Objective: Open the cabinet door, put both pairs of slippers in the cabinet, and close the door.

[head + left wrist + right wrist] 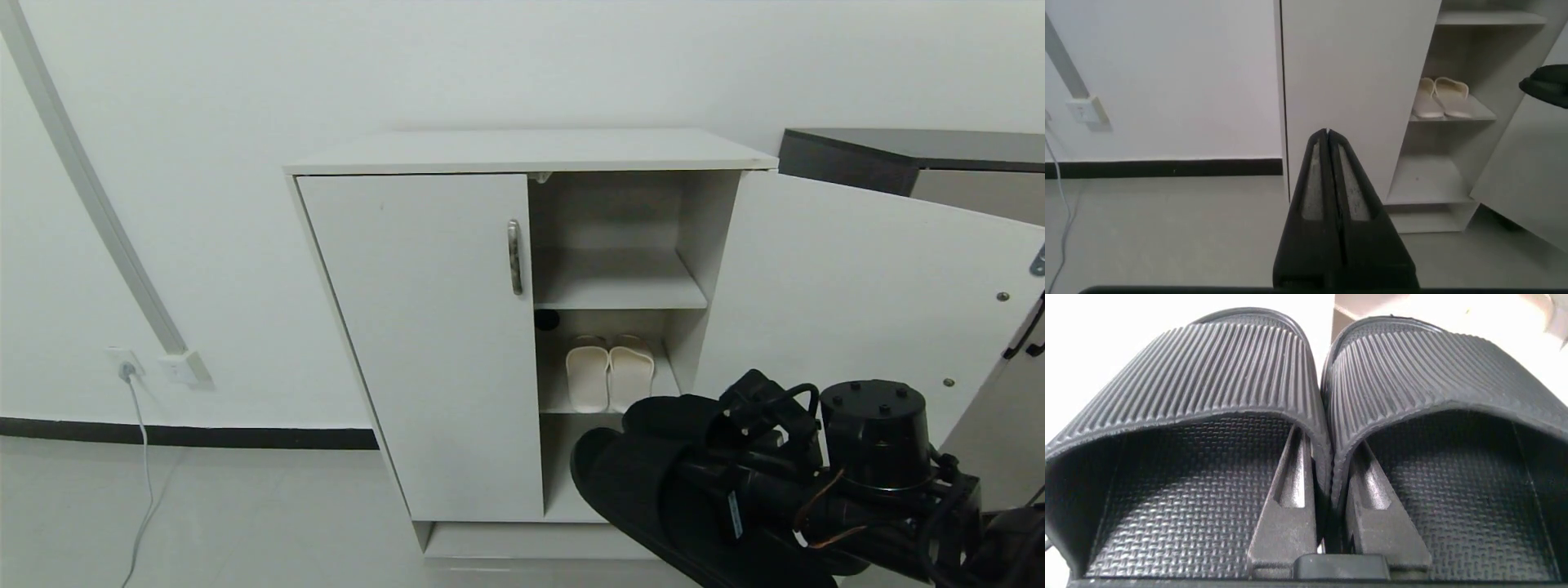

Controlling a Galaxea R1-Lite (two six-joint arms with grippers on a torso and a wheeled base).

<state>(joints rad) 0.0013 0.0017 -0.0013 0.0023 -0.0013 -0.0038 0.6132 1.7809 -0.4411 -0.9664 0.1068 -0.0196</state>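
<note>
Black slippers (645,482) are hanging in the air in front of the cabinet (522,151), low, before its open right half. The pair is lying side by side, long axis running from the wrist toward the cabinet, toe ends pointing away from the wrist at the opening.

White slippers (610,371) are sitting on the lower shelf (668,382), touching each other. Their long axis is running front to back, toes pointing into the cabinet. The open door (857,286) is swinging out to the right, and the closed door (416,343) with its handle (514,257) is covering the left half.

The right wrist view is giving what the head view is hiding: the right pincer (1329,469) is putting one finger inside each black slipper and squeezing the two adjoining strap walls between them, so it is holding the pair.

The left wrist view is showing the left pincer (1328,140) above the floor, fingers pressed together with nothing between them, aiming at the closed door. It is also showing the bottom compartment, which the black slippers are partly blocking in the head view, plus one black toe tip at the edge.

The heel ends are disappearing under the right arm, and the open door is getting cut off at the frame edge.
</note>
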